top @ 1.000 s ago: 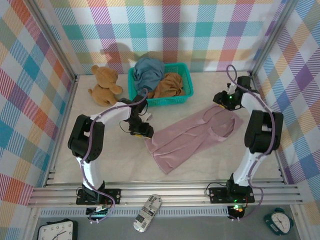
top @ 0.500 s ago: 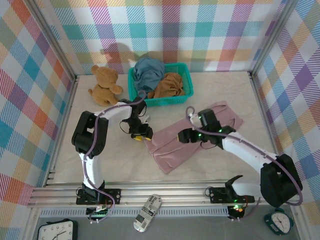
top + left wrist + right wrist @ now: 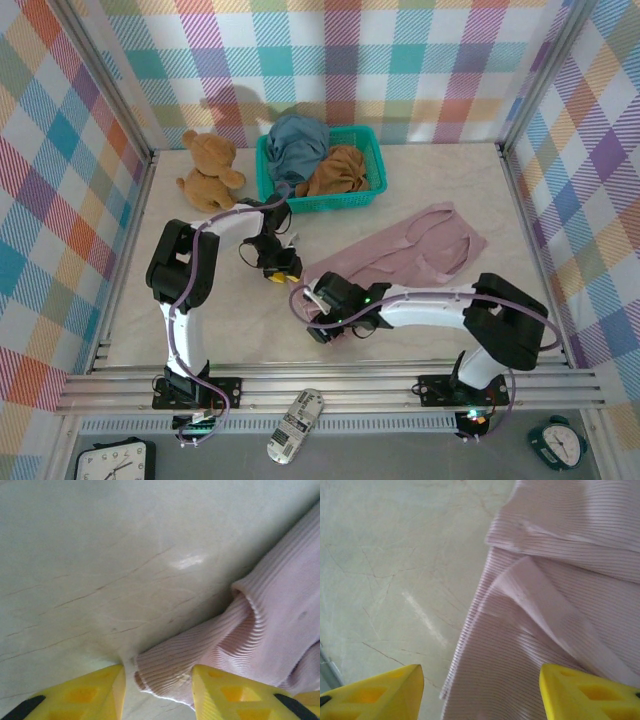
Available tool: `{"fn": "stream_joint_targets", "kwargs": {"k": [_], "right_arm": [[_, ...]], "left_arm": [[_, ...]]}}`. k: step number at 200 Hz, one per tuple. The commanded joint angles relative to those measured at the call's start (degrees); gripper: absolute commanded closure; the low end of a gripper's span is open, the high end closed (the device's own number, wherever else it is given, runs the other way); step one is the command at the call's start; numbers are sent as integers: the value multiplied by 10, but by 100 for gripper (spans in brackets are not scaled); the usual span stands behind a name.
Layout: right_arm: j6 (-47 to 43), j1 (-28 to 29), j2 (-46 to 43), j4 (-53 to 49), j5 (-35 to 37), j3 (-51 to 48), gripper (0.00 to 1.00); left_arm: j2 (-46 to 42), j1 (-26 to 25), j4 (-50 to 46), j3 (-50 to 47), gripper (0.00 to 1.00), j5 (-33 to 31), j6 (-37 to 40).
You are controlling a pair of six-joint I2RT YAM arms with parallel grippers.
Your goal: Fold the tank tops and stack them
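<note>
1. Top view: pink top [image 3: 370, 270] lies spread flat on the counter [image 3: 220, 320], slanting from centre toward the right rear. My left gripper [image 3: 283, 270] sits at its left corner. My right gripper [image 3: 318, 325] is low at the near-left hem. Blue top [image 3: 295, 140] & brown top [image 3: 340, 170] are bunched in the basket [image 3: 365, 195] at the rear, w/ the teddy [image 3: 208, 170] just left of it.
2. Left wrist view: left gripper [image 3: 157, 692] has its jaws apart, straddling the ribbed corner of the pink top [image 3: 280, 630]. The corner curls up between my fingers [image 3: 75, 697], not pinched.
3. Right wrist view: right gripper [image 3: 480, 695] is spread wide, holding nothing. The pink top's [image 3: 560, 610] edge runs between the fingers [image 3: 375, 692]; that one is over bare counter [image 3: 380, 555], the other over cloth. A raised fold crosses the fabric.
</note>
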Motion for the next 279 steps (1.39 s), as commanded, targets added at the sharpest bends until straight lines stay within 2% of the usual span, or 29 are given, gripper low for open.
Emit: {"fn": "stream_joint_targets", "kwargs": {"k": [1,35,64,91,104,128,160,183,209,241,279], "right_arm": [[-23,21,15,-6,50,26,37],[-23,51,54,-30,72,41,37],[-8,60,76,-56,106,41,41],[6,63,76,-61,115,27,46],[6,63,82,-64,109,30,54],[0,63,80,-67,95,40,73],[-7,63,50,-57,55,48,88],[1,61,28,-55,46,59,92],[38,37,-29,-48,18,38,93],[43,-1,-103,-83,-13,16,93],[32,-114,-210,-140,-54,-16,94]], "left_arm": [[13,-2,-1,2,61,35,0],[21,-6,-5,0,64,41,3],[31,-9,-15,5,71,42,12],[35,-14,-25,8,83,36,20],[36,-15,-27,9,89,39,20],[27,-15,-39,16,100,34,22],[-11,-14,-72,17,100,-6,21],[-54,-15,-89,12,100,-28,5],[-85,-16,-101,34,100,-15,-17],[-80,-29,-115,90,100,7,-37],[-32,-58,-131,215,100,24,-64]]}}
